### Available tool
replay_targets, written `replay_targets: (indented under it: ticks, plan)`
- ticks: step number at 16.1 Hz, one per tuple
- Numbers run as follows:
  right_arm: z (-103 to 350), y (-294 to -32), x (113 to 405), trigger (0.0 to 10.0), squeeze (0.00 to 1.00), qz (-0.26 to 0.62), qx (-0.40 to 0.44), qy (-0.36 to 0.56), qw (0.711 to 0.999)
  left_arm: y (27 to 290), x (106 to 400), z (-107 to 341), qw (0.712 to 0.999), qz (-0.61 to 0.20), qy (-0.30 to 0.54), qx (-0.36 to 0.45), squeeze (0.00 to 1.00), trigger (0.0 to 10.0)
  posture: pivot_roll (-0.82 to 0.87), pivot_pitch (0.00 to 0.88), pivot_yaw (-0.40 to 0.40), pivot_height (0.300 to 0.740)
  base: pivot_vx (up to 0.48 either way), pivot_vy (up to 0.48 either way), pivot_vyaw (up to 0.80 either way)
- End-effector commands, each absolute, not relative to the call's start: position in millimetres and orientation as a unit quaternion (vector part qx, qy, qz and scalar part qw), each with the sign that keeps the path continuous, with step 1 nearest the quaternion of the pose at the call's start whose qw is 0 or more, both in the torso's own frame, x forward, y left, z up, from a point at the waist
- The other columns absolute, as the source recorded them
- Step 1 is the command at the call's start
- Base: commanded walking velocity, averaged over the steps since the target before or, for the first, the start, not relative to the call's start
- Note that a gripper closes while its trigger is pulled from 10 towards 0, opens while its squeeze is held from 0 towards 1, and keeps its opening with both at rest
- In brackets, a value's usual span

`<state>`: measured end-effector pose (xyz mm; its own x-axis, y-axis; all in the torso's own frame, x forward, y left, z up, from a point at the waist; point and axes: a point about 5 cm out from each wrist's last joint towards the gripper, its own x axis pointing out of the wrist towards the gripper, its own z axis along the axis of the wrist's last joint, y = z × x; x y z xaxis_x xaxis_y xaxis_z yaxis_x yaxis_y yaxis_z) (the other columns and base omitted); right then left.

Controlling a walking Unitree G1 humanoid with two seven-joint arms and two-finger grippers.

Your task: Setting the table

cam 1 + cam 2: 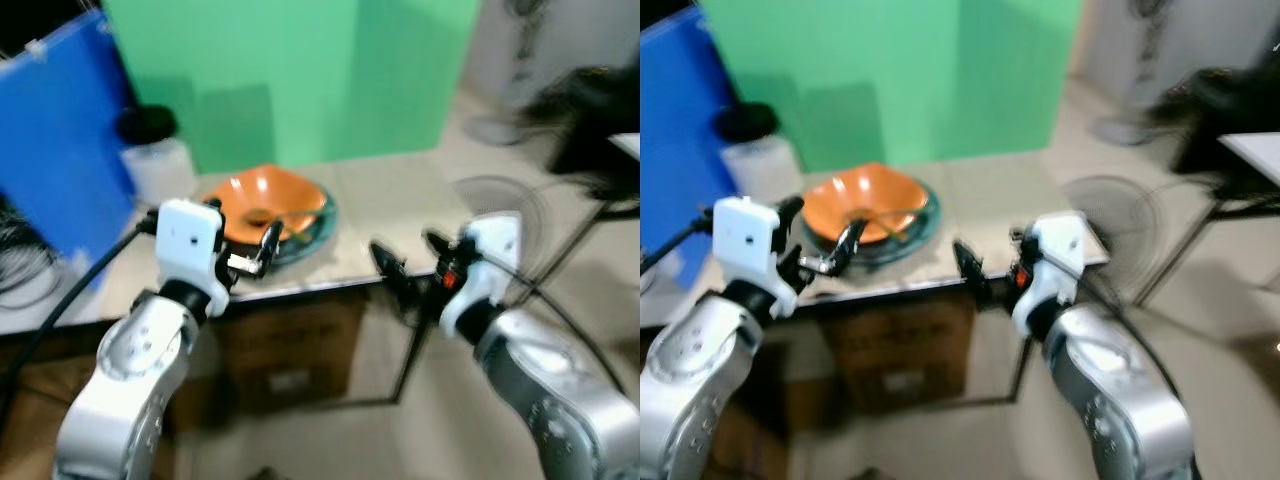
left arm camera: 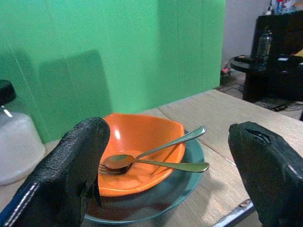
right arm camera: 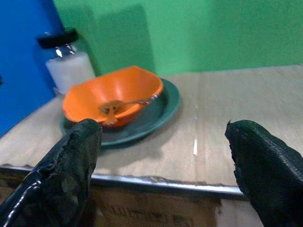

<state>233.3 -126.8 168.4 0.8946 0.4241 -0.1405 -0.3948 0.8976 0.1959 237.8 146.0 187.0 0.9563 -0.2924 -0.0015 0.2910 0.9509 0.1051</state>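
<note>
An orange bowl (image 2: pixel 142 151) sits nested on a dark green plate (image 3: pixel 163 106) on the table (image 1: pixel 400 205), towards its left part, with a spoon (image 2: pixel 156 150) and a fork (image 2: pixel 156 165) lying inside the bowl, their handles sticking out over its rim. Behind the bowl, against the green backdrop (image 1: pixel 300 70), stands a frosted jar (image 3: pixel 71 68) with a black lid. The left gripper (image 1: pixel 262 250) hovers at the table's near edge, just in front of the bowl, its fingers spread wide apart and holding nothing. The right gripper (image 1: pixel 410 270) hangs further right along the same edge, near the bowl but clear of it, also spread wide and empty. The stack seems to need unpacking, so the cutlery is probably the first thing to lift out. To do this well, the left gripper should come in over the bowl's rim and close on a handle where it overhangs, taking one utensil at a time. Nudging the bowl could slide it off the plate, so a slow, level approach is safest.
</note>
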Motion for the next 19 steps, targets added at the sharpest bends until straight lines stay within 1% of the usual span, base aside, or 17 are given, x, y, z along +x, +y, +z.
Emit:
replay_targets:
  ticks: [1, 3, 11, 14, 17, 18, 19]
  plan:
    - [176.0, -130.6, 237.0, 10.0, 1.0, 0.199, 0.075, 0.07, 0.975, 146.1, 238.3, 190.4, 0.987, -0.148, -0.013, 0.055, 0.0, 10.0, 0.14, 0.0, 0.048, 0.74, 0.285, 0.0, 0.0]
    - [175.6, -130.7, 237.3, 10.0, 1.0, 0.196, 0.076, 0.07, 0.975, 145.8, 238.5, 189.8, 0.987, -0.153, -0.011, 0.058, 0.0, 10.0, 0.14, 0.0, 0.054, 0.74, 0.281, 0.0, 0.0]
    - [175.5, -133.8, 237.3, 10.0, 1.0, 0.194, 0.066, 0.072, 0.976, 143.2, 236.4, 189.5, 0.986, -0.155, -0.011, 0.054, 0.0, 10.0, 0.14, 0.0, 0.038, 0.74, 0.277, 0.0, 0.0]
    - [177.6, -136.9, 240.2, 10.0, 1.0, 0.196, 0.051, 0.07, 0.977, 141.1, 234.6, 187.8, 0.985, -0.163, -0.008, 0.054, 0.0, 10.0, 0.14, 0.0, 0.037, 0.74, 0.276, 0.0, 0.46]
    - [181.5, -144.5, 248.6, 10.0, 1.0, 0.221, 0.025, 0.078, 0.972, 136.6, 235.1, 186.2, 0.983, -0.177, -0.007, 0.057, 0.0, 10.0, 0.12, 0.0, 0.039, 0.74, 0.0, 0.0, 0.0]
    - [182.0, -145.8, 254.9, 10.0, 0.92, 0.249, -0.004, 0.089, 0.964, 133.5, 236.0, 184.2, 0.98, -0.189, -0.002, 0.065, 0.0, 10.0, 0.11, 0.0, 0.043, 0.74, 0.0, 0.0, 0.0]
    - [182.1, -146.1, 257.4, 10.0, 0.92, 0.26, -0.015, 0.093, 0.961, 132.0, 236.3, 183.5, 0.979, -0.194, -0.001, 0.068, 0.0, 10.0, 0.11, 0.0, 0.043, 0.74, 0.0, 0.0, 0.0]
